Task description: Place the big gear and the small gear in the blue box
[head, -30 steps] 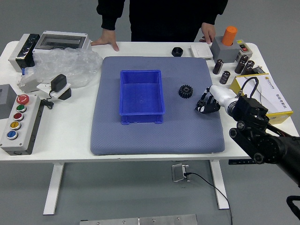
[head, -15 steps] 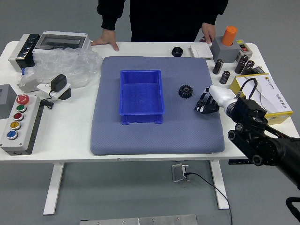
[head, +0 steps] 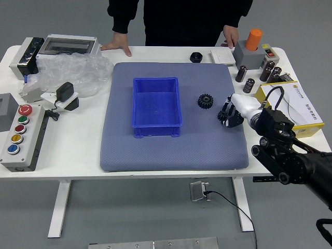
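From high up on the robot's side, we look forward and steeply down over the worktop point(head: 78, 150), far enough back to take in nearly all of it. Its near edge crosses below the middle of our view, with the floor point(head: 129, 212) beneath it; its far edge lies towards the top, where we see a person point(head: 194, 21) beyond, cut off by the frame

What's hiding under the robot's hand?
A dark gear peeks out from the right hand, on the blue box's side. The hand covers the rest, so I can't tell if it's holding the gear.
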Robot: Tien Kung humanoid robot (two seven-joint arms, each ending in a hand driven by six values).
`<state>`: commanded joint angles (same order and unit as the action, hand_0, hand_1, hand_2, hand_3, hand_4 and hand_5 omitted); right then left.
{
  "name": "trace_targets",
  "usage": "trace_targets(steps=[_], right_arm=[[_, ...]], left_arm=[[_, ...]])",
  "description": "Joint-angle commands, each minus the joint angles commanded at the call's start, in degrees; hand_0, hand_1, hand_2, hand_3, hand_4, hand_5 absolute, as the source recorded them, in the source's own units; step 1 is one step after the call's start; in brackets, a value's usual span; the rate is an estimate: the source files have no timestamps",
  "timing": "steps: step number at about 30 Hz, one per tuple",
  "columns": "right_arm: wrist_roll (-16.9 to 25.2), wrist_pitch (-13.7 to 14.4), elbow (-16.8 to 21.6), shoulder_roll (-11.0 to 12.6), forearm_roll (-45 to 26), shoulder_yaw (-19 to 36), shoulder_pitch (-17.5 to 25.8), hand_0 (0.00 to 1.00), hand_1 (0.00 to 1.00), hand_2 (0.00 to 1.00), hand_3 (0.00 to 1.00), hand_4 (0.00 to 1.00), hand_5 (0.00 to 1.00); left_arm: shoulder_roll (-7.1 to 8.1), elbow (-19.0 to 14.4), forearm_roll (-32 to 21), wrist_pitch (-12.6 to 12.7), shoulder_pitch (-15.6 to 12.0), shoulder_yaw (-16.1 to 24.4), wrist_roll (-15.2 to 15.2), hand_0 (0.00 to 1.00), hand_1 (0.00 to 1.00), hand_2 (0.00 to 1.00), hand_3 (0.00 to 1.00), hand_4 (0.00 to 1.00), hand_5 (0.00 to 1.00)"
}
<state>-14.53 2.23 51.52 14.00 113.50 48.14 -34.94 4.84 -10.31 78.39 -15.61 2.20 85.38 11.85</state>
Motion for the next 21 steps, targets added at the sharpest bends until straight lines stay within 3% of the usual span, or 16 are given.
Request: trace_targets(steps=[21], right_arm=[[0.6, 2.4, -0.4, -0.9, -1.3, 0.0, 0.3, 0.535, 0.421, 0.434, 0.493, 0.795, 0.048]], left_arm=[[-0.01, 0.0, -0.2, 0.0, 0.1, -0.2, -0.1, 0.856, 0.825, 0.835, 0.868, 0.775, 0.306]])
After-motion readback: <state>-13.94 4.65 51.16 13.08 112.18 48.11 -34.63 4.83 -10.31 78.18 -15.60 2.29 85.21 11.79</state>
